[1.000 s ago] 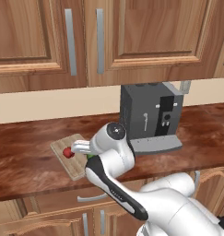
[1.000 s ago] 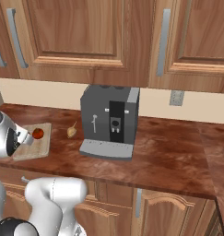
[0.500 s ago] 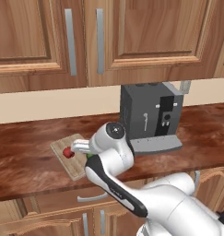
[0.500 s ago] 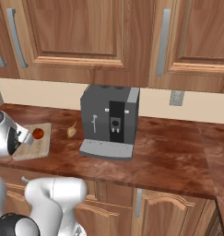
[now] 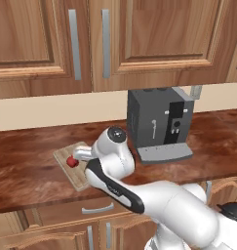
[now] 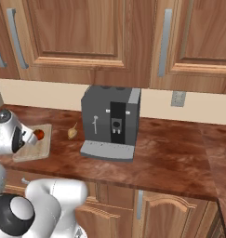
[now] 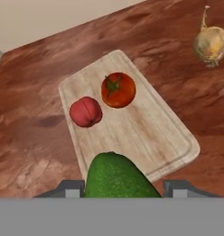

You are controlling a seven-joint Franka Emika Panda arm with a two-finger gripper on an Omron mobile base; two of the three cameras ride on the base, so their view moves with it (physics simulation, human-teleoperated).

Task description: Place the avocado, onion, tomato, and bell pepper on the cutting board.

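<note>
Hand view: avocado (image 7: 119, 177) gripped in jaws, hanging over cutting board (image 7: 145, 133) near edge. Some shift lately. Tomato (image 7: 118, 90), pepper (image 7: 85, 111) already on board; onion (image 7: 211, 43) waits on tabletop (image 7: 35, 138).

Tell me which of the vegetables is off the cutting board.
The onion: the pale tan bulb with a thin stalk, lying on the bare counter beyond the cutting board. The tomato and the other red item rest on the board.

Tomato (image 7: 118, 89) and bell pepper (image 7: 85, 111) lie on the cutting board (image 7: 150, 138); avocado (image 7: 119, 177) over its edge, onion (image 7: 211, 42) beside.
</note>
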